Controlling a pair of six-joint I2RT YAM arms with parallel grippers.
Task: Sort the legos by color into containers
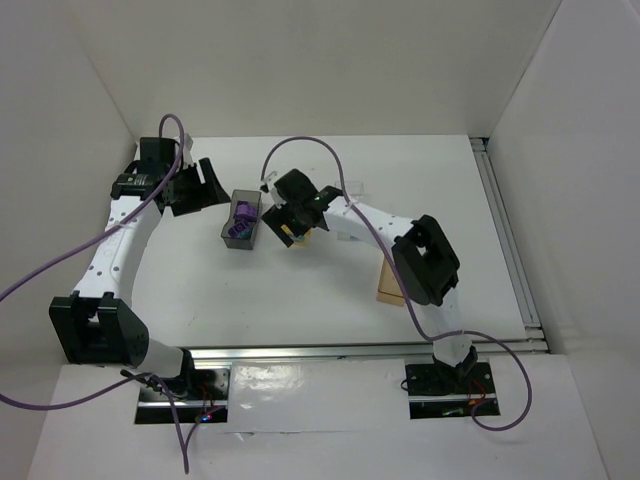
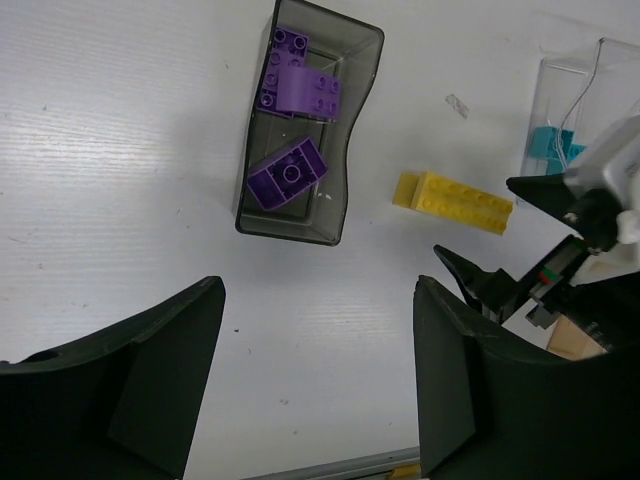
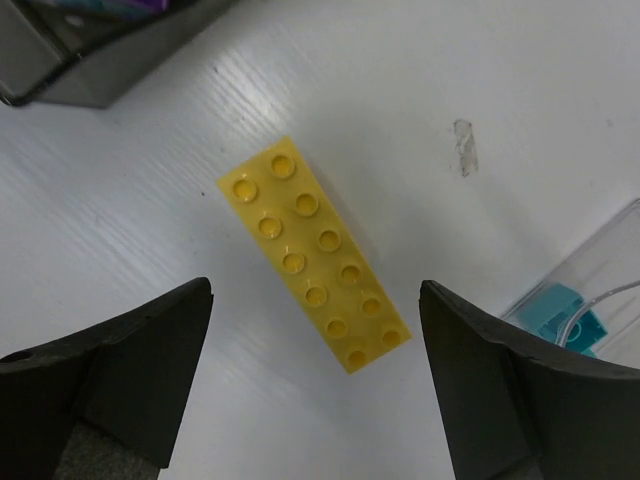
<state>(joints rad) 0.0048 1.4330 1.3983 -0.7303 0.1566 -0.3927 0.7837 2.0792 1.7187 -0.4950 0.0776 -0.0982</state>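
1. White walls close in a white table (image 1: 260, 300). A long yellow two-by-six studded plastic brick (image 3: 313, 262) lies flat on it, studs up, between the smoky dark grey rectangular bin (image 2: 350, 150) and the clear colourless bin (image 2: 600, 90).
2. The right gripper (image 1: 296, 222) hovers over that brick with its fingers wide apart. The left gripper (image 1: 200, 186) is also spread and holds nothing.
3. The brick looks light, rigid and slick. I'd pinch it mid-length across its narrow width, and since it lies diagonal to the fingers, the wrist probably needs turning first.
4. There are three bins, counting the amber-tan bin (image 1: 388, 285) half hidden by the right arm, and one loose yellow brick. The grey bin holds at least two purple bricks (image 2: 288, 172), and the clear one at least one cyan brick (image 2: 556, 143).
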